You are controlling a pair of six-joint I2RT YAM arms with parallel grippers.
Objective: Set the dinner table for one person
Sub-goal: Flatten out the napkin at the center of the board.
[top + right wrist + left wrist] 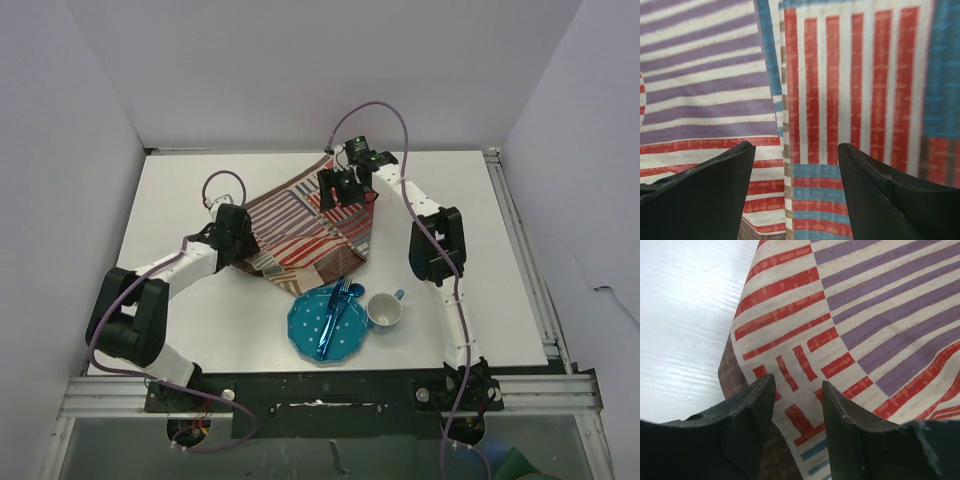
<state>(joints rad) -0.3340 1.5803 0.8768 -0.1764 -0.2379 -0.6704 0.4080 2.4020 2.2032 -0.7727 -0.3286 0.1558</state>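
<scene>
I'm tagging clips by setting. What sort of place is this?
Probably a robot lab test cell, not a dining room: a white table with aluminium rails, plain walls boxing it in, and a left arm and right arm bolted at its near edge.

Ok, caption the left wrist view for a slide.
Left hand open above the edge of the striped mat, white table alongside.

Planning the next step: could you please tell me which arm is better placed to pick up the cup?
Right: the cup sits on its side of the plate, nearer the right gripper.
</scene>
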